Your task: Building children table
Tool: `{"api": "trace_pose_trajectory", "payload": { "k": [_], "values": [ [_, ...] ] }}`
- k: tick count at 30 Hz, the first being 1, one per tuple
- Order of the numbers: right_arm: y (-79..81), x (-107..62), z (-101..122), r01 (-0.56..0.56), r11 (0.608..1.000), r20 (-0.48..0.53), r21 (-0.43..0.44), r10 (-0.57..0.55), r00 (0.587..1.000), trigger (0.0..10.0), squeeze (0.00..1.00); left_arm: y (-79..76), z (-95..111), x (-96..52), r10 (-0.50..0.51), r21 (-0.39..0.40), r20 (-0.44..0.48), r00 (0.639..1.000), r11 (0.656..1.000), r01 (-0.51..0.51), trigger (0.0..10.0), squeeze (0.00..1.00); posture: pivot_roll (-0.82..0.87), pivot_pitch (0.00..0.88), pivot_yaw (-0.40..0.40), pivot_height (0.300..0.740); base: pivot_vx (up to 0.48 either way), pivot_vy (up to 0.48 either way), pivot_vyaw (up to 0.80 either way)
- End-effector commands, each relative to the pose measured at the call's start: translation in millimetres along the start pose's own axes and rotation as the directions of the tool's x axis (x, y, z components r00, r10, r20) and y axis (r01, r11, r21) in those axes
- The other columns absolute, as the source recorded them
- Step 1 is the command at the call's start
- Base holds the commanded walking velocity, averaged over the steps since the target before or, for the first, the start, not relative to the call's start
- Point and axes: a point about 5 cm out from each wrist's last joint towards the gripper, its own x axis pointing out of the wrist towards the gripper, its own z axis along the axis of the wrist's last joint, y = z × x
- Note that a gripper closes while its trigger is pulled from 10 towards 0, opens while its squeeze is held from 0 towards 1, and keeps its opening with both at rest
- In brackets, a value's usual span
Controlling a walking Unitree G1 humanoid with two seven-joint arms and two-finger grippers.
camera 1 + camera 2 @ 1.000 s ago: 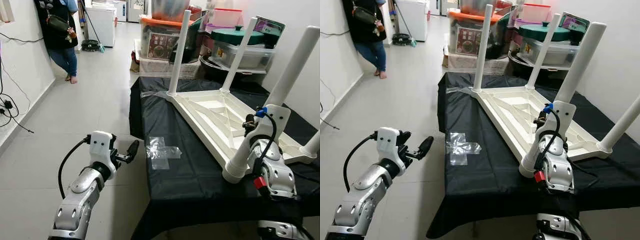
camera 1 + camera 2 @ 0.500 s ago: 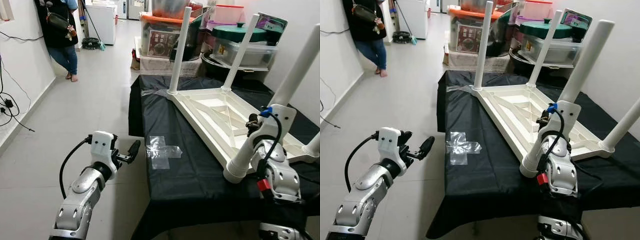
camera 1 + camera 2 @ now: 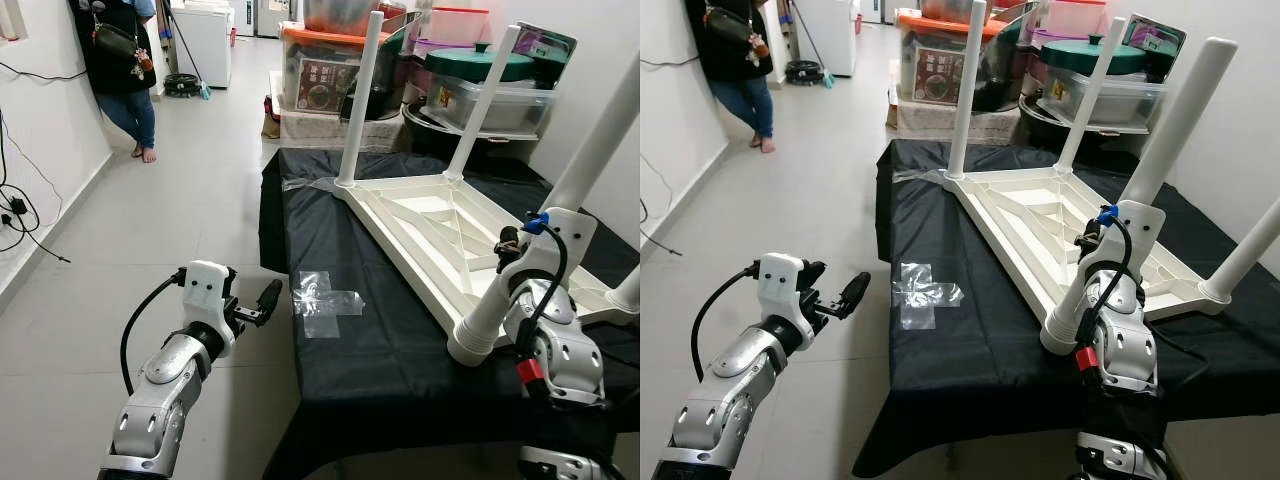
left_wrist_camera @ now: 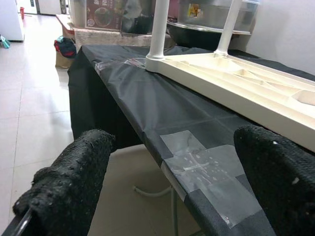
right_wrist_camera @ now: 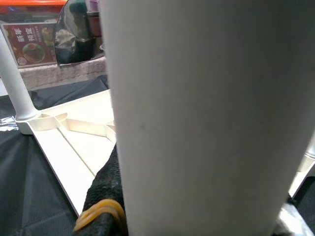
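Note:
A white children's table (image 3: 430,225) lies upside down on a black-covered table (image 3: 380,370), its legs pointing up. My right gripper (image 3: 512,250) is shut on the nearest white leg (image 3: 580,170), whose base (image 3: 470,345) rests at the frame's near corner. In the right wrist view that leg (image 5: 197,113) stands right before the camera, with a black finger (image 5: 106,184) pressed on it. My left gripper (image 3: 266,301) hangs open and empty over the floor, just left of the table edge. Its fingers (image 4: 74,177) frame a clear tape patch (image 4: 206,164) on the cloth.
A person (image 3: 120,70) stands by the left wall at the far end of the tiled floor. Storage boxes (image 3: 330,70) and a green-lidded tub (image 3: 480,90) crowd behind the table. Cables (image 3: 20,215) trail by the left wall. A white wall closes the right side.
My right gripper has shifted slightly to the right, and the top of the held leg has leaned that way with it. The left arm has stayed put.

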Motion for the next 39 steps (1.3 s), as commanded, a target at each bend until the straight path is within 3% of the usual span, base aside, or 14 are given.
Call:
{"api": "trace_pose_trajectory", "payload": {
  "k": [1, 39],
  "values": [
    [-13.2, -2.3, -44, 0.048, 0.998, -0.208, -0.034, -0.055, 0.977, 10.0, 0.0, -1.8, -3, 1.4, -0.007, 0.003, -0.009, 1.0, 1.0, 0.007, 10.0, 0.0, 0.05, 0.0, -0.074, 0.74, 0.0, 0.0, 0.0],
    [-8.9, -4.5, -27, 0.045, 0.999, -0.173, -0.015, -0.047, 0.984, 10.0, 0.0, -2.6, -5, 3.8, -0.019, 0.003, -0.009, 1.0, 1.0, 0.019, 10.0, 0.0, 0.04, 0.0, -0.065, 0.74, 0.0, 0.0, 0.0]
  ]
}}
